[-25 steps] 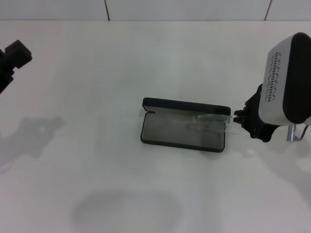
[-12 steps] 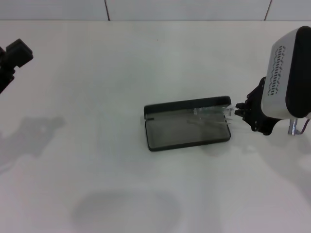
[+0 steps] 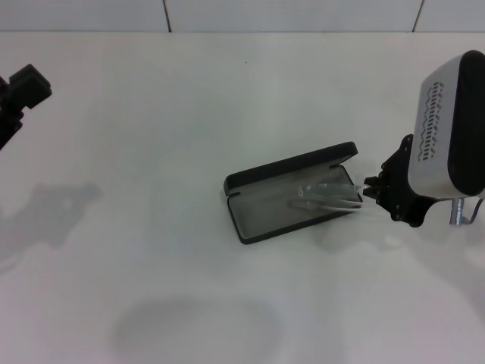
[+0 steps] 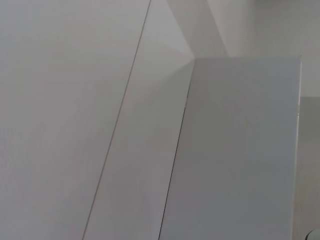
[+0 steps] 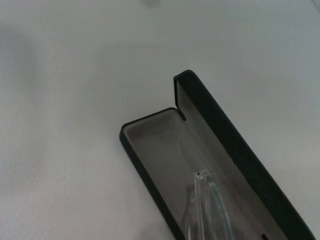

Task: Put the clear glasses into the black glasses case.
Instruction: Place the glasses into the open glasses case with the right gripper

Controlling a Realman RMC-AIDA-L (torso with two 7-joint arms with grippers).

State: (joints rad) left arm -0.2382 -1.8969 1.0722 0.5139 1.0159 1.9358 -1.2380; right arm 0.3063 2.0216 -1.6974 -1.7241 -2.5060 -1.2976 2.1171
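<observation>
Right gripper [image 3: 369, 187], jaws closed on the clear glasses [image 3: 327, 195], holds them inside the open black glasses case [image 3: 267, 214] on the white tabletop [image 3: 151, 152]. Left gripper [image 3: 19, 95] parked far left, jaw state indiscernible.

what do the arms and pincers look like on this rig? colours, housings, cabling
Right arm: white rounded housing with a perforated grille strip and a dark side panel, small metal fitting underneath. Right pincer: black, angular. Left pincer: black, blocky, at the far-left edge. No markings or sleeves visible.

White table [image 3: 189, 114], tiled wall [image 3: 288, 14].
</observation>
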